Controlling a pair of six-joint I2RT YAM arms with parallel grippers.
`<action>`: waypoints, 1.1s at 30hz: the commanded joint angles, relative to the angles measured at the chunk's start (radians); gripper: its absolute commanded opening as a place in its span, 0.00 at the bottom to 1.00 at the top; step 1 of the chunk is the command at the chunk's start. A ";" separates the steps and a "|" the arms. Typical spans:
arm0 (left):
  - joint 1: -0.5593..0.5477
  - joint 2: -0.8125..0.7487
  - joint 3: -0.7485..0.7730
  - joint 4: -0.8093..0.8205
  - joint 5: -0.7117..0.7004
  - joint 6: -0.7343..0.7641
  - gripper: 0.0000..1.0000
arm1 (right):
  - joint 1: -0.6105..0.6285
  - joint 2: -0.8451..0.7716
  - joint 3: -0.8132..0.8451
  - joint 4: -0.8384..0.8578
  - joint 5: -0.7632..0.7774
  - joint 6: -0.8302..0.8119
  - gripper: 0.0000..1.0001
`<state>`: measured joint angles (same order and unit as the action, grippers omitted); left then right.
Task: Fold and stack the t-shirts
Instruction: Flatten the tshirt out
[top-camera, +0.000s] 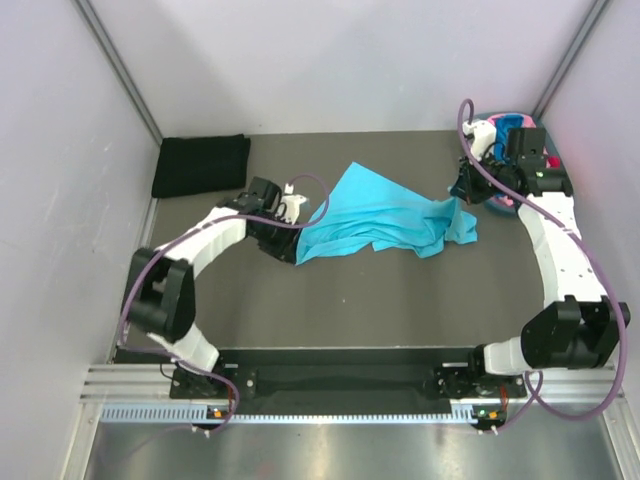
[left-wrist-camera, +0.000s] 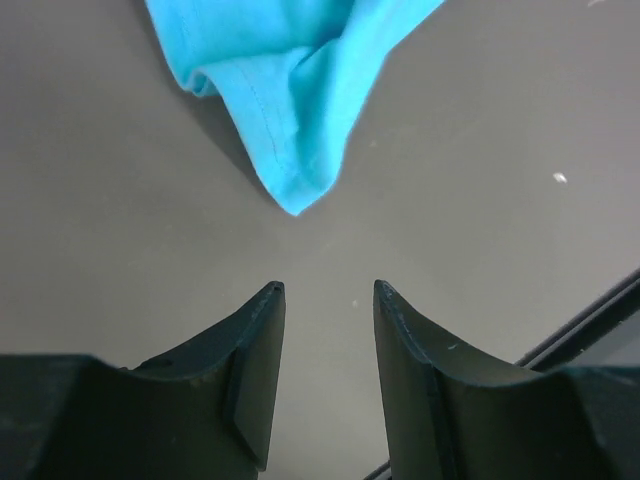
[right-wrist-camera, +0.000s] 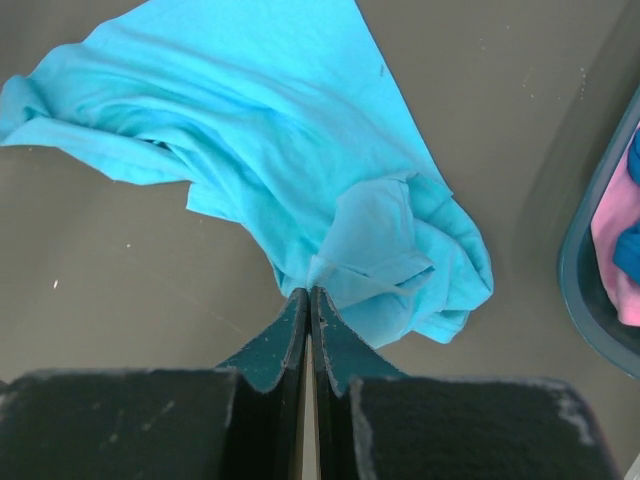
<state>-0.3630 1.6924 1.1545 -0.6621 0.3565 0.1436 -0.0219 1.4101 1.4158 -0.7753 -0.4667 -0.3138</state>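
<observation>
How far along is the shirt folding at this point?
Done: one black shirt lies folded at the far left corner. In hand: the turquoise shirt lies crumpled mid-table, left hand open by its corner, right hand shut at its edge. Left: folding it, plus the pink shirt and blue shirt in the tub.

Bright, even overhead light; soft shadows, sharp focus.

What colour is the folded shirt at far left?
Black; the shirt shows best from the top external view.
</observation>
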 joint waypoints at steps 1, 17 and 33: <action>-0.005 -0.148 0.042 0.006 -0.010 0.014 0.46 | 0.004 -0.072 -0.003 -0.021 -0.021 -0.034 0.00; -0.004 0.738 1.228 -0.047 0.004 -0.018 0.59 | -0.004 -0.034 -0.003 -0.027 0.056 -0.070 0.00; -0.054 0.967 1.357 0.190 -0.010 -0.049 0.69 | -0.026 0.038 0.008 -0.033 0.053 -0.059 0.00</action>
<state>-0.3920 2.6366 2.4702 -0.5400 0.3496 0.0956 -0.0368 1.4384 1.4132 -0.8238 -0.4049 -0.3656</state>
